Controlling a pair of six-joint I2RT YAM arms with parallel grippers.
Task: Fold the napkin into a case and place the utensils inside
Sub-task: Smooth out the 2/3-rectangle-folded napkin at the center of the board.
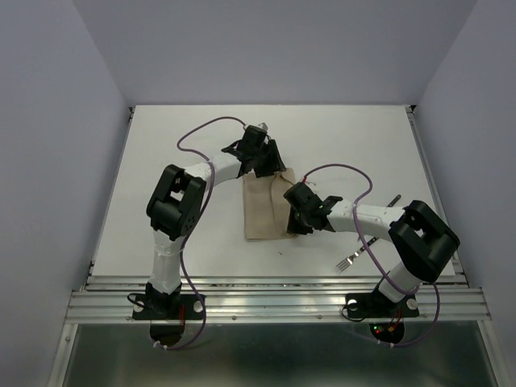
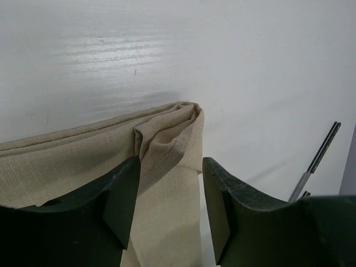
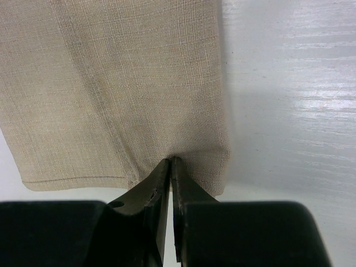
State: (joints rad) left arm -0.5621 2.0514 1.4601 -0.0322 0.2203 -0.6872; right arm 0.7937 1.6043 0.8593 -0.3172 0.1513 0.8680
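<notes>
The beige napkin [image 1: 264, 211] lies folded into a broad rectangle mid-table. My left gripper [image 1: 262, 164] is open over its far end; in the left wrist view the jaws [image 2: 171, 162] straddle a bunched, folded corner of the cloth [image 2: 167, 133] without closing on it. My right gripper [image 1: 293, 221] is shut on the napkin's near right edge; in the right wrist view the fingertips [image 3: 169, 161] pinch puckered cloth [image 3: 111, 83] close to the corner. The fork [image 1: 348, 260] lies on the table near the right arm. The knife [image 2: 320, 157] lies to the right, partly hidden by the arm.
The white table [image 1: 185, 137] has a metal rail [image 1: 274, 298] along its near edge and grey walls around it. The right arm's purple cable [image 1: 339, 171] loops above the table beside the napkin.
</notes>
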